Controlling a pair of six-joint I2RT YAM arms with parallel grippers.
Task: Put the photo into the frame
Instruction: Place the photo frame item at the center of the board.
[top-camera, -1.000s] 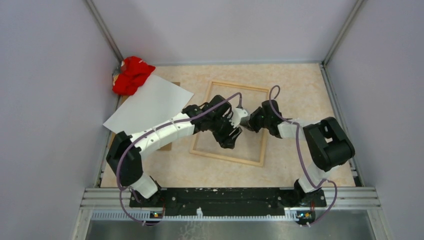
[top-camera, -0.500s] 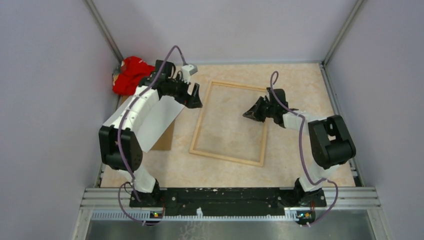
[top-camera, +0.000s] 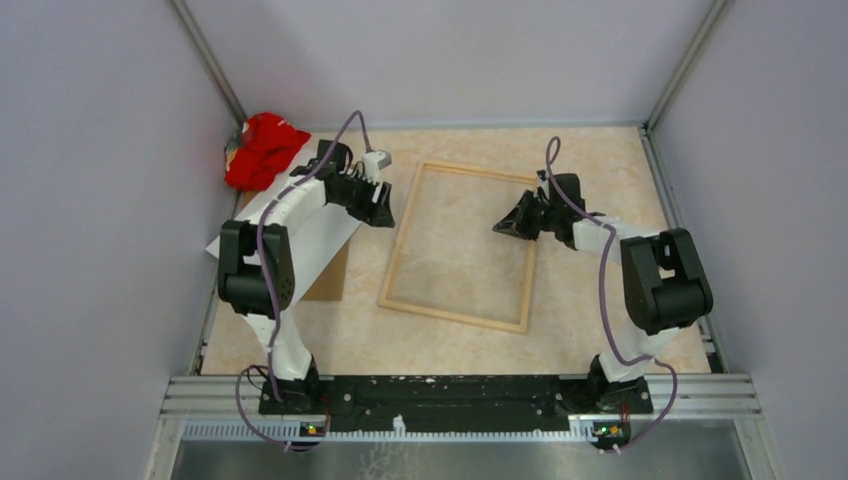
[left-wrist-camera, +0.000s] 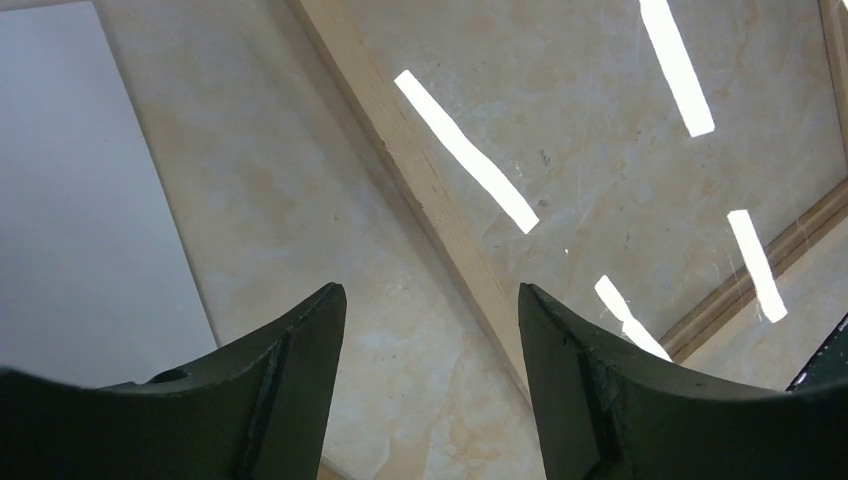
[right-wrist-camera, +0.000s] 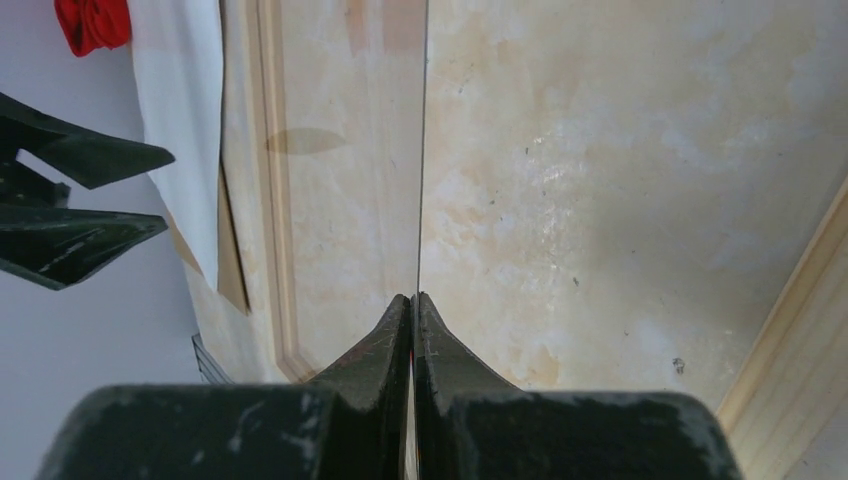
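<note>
**Top external.** The left end effector (top-camera: 383, 205) is hanging released and empty at the right edge of the photo (top-camera: 328, 232). The photo is lying white back up on the left of the worktop (top-camera: 600, 170), outside the frame (top-camera: 455, 316). Its long axis is running near-left to far-right. The left arm is the nearer one. The right end effector (top-camera: 503, 226) is hovering clenched over the frame's right side, well apart from the photo.

**Left wrist.** The fingers (left-wrist-camera: 300, 380) are standing spread with nothing between them. The photo's edge is lying left of the left finger, and a frame rail is passing under the right one. Judgement: the pick is calling for a small leftward shift.

**Right wrist.** The fingers are pressing together. A thin straight line is running out from the tips; I cannot tell whether anything is pinched.
</note>
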